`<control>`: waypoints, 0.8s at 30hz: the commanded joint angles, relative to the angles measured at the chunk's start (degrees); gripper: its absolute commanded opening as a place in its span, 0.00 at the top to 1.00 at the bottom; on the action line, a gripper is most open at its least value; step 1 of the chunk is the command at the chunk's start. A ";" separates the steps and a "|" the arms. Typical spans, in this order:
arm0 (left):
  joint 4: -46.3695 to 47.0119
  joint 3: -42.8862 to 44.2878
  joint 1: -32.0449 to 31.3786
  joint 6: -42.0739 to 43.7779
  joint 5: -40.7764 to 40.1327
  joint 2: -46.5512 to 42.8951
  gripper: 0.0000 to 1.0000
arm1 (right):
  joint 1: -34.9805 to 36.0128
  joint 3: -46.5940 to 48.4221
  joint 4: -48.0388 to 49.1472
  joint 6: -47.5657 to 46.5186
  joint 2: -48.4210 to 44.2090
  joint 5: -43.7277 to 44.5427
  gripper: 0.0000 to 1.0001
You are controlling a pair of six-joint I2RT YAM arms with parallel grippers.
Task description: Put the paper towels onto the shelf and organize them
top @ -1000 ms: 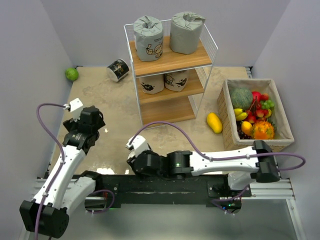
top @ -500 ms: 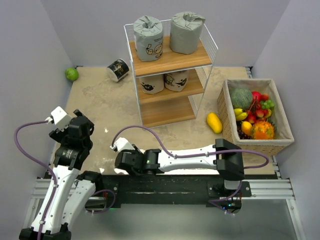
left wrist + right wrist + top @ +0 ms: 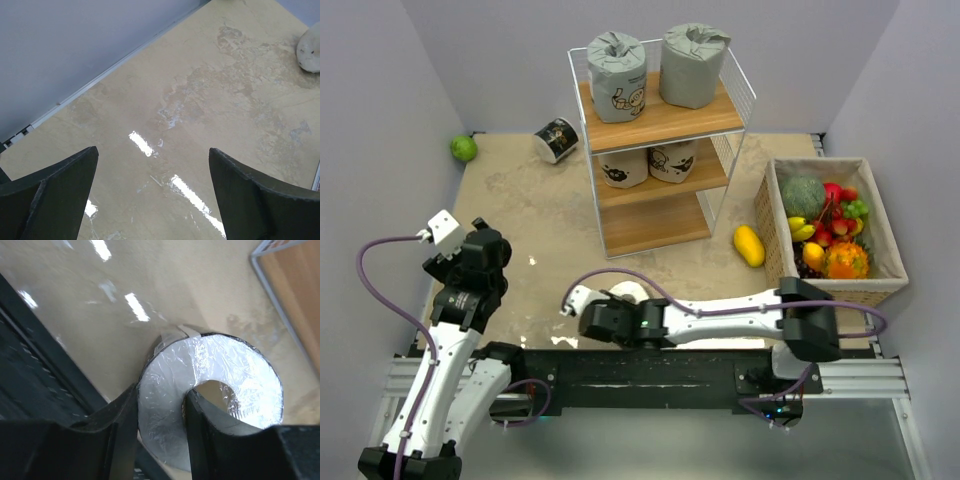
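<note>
**A:** Look at your shelf (image 3: 660, 122). You have four rolls on it. The two grey rolls (image 3: 617, 75) stand on the top board, and the two beige rolls (image 3: 624, 168) stand on the middle board. The bottom board has nothing on it, so I think you are a bit more than half done.

**B:** Yes, you have two more to put away. One black roll (image 3: 557, 139) lies on its side on the desk (image 3: 540, 220), just left of the shelf. The last roll (image 3: 626, 295) is on the near side of the shelf, by your arms.

**A:** Your right gripper (image 3: 161, 410) has that one. One finger is in the hole and one is outside, and they pinch the roll's wall tight. I can't tell if it is lifted off the desk.

**B:** Your left gripper (image 3: 152, 155) is spread wide and holds nothing. It hangs over bare desk, well off to the left of the shelf.
</note>
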 commanded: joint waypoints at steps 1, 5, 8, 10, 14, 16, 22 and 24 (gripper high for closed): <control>1.32 0.19 0.35 -1.66 0.11 1.06 0.03 | -5.14 -13.06 10.87 -29.57 -15.16 -1.02 0.73; 1.41 0.10 0.35 -1.75 0.55 0.72 0.03 | -9.62 -24.50 24.57 -48.97 -26.86 -6.40 0.72; 1.85 -0.08 0.35 -1.40 0.99 0.36 0.03 | -17.69 -25.48 25.39 -54.08 -29.16 -12.63 0.72; 1.85 -0.16 0.35 -1.31 1.08 0.19 0.02 | -23.32 -26.97 27.93 -58.81 -28.99 -15.80 0.72; 1.85 -0.16 0.35 -1.31 1.25 0.01 0.03 | -31.24 -28.38 36.27 -64.55 -26.18 -20.55 0.72; 1.85 -0.16 0.35 -1.31 1.25 -0.16 0.03 | -34.67 -28.29 40.05 -67.10 -23.81 -21.61 0.71; 1.85 -0.34 0.35 -1.31 1.17 -0.52 0.02 | -41.09 -25.31 44.11 -69.56 -17.49 -28.20 0.69; 1.94 -0.25 0.35 -1.23 1.25 -0.52 0.02 | -42.50 -24.34 44.82 -69.65 -16.42 -30.13 0.68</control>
